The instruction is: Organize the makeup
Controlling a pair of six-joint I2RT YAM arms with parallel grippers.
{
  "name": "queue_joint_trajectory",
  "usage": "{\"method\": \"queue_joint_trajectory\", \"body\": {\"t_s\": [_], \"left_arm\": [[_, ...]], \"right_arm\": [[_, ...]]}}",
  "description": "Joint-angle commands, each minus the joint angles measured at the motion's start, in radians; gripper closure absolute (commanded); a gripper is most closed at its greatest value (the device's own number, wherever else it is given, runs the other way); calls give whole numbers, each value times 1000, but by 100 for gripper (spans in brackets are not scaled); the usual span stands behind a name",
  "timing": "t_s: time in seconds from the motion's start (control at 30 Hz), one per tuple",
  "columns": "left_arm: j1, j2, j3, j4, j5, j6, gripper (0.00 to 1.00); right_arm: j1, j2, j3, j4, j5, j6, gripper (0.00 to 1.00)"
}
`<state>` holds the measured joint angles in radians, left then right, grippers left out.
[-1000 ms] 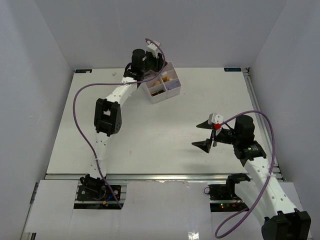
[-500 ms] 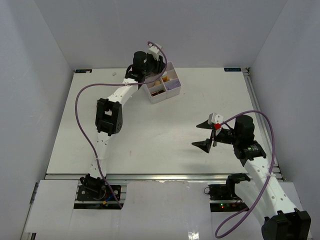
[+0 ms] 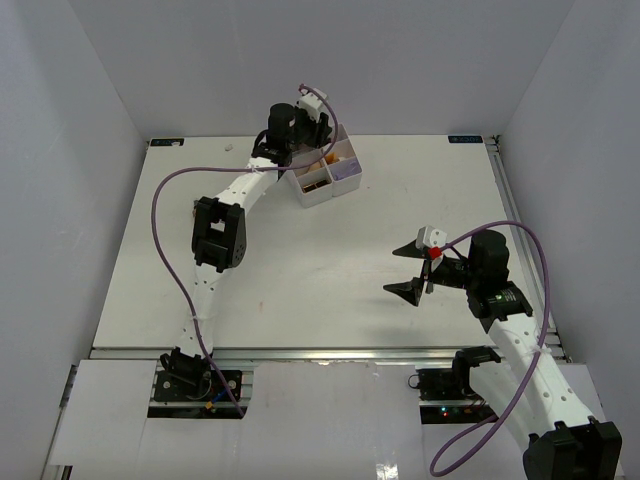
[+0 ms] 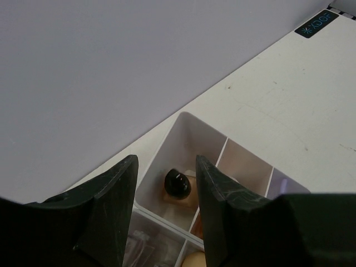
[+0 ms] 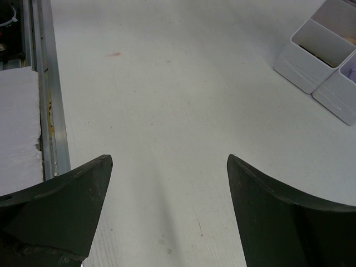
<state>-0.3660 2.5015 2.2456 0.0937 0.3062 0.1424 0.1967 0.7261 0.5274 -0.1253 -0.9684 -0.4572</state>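
The white six-compartment box (image 3: pixel 346 174) stands at the back middle of the table. My left gripper (image 3: pixel 312 140) hovers over its far corner, open and empty. In the left wrist view, the left gripper (image 4: pixel 166 162) frames the tan bottle with a dark cap (image 4: pixel 177 184), which stands in one compartment, untouched. A clear item (image 4: pixel 149 245), a beige sponge (image 4: pixel 192 260) and something orange (image 4: pixel 196 223) show in neighbouring compartments. My right gripper (image 3: pixel 403 270) is wide open and empty over bare table at the right, as the right wrist view (image 5: pixel 168 160) also shows.
The box (image 5: pixel 320 58) lies far ahead in the right wrist view. A metal rail (image 5: pixel 47 100) runs along the table's edge near the right arm. The back wall rises just behind the box.
My left wrist has shifted slightly to the right above the box. The right arm has not moved.
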Motion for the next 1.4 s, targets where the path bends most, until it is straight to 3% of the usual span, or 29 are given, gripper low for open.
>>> {"method": "queue_joint_trajectory", "body": {"t_s": [0.0,0.27,0.4,0.7,1.07,1.2,1.37], "left_arm": [[-1,-43,-21,16,-29,44,42],[-11,-111,-48,23,-17,30,33],[-19,-245,-134,56,-19,-12,25],[-17,-736,-610,132,-72,-149,2],[16,-1379,-1292,-62,-152,-419,2],[21,-1560,-1462,-198,-227,-498,2],[25,-1705,-1565,-331,-304,-594,2]], "right_arm": [[1,-14,8,12,-18,-17,10],[0,-16,5,16,-14,-15,10],[-3,-16,6,16,0,-12,10],[-74,-11,11,30,65,66,10],[-169,-9,8,30,-11,101,10],[-176,7,9,30,-3,109,10],[-183,11,10,30,11,112,10]]}}
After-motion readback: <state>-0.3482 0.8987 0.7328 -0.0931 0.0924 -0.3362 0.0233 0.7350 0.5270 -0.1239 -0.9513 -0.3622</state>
